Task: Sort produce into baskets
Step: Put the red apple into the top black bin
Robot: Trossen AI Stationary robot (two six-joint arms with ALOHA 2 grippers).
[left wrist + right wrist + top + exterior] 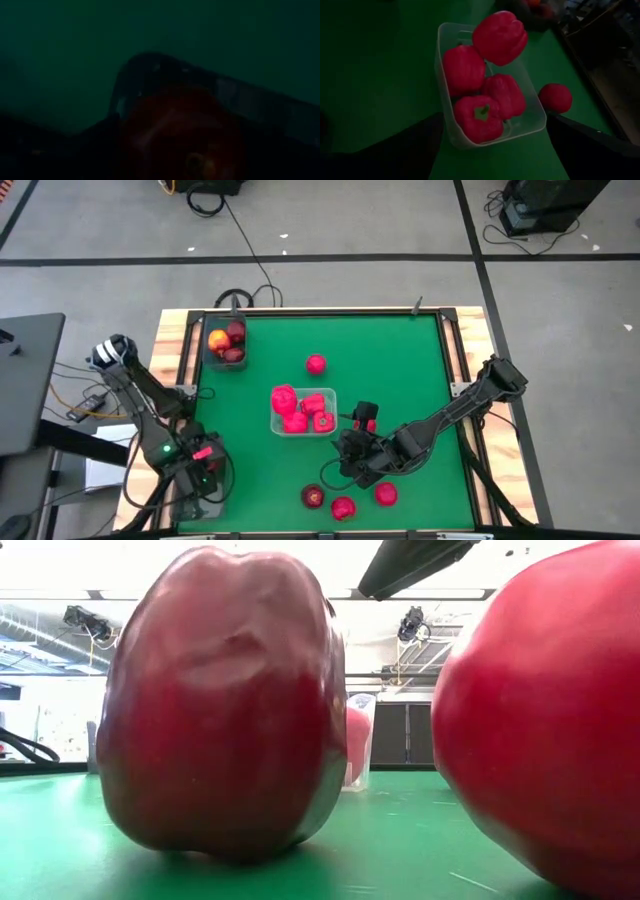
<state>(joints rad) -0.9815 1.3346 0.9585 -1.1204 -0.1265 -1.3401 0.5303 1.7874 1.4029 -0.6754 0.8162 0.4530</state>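
A clear bin at mid-table holds several red lumpy peppers. One pepper sits highest, over the bin's left end. My right gripper is open and empty, just right of this bin, its fingers spread wide. A smoky bin at the far left holds a yellow-orange fruit and maroon apples. My left gripper hangs over a bin at the near left corner. Its wrist view shows a dark red fruit close up.
A round red fruit lies alone beyond the clear bin. A maroon apple and two red fruits lie near the front edge, under my right arm. The maroon apple fills the left part of the low view.
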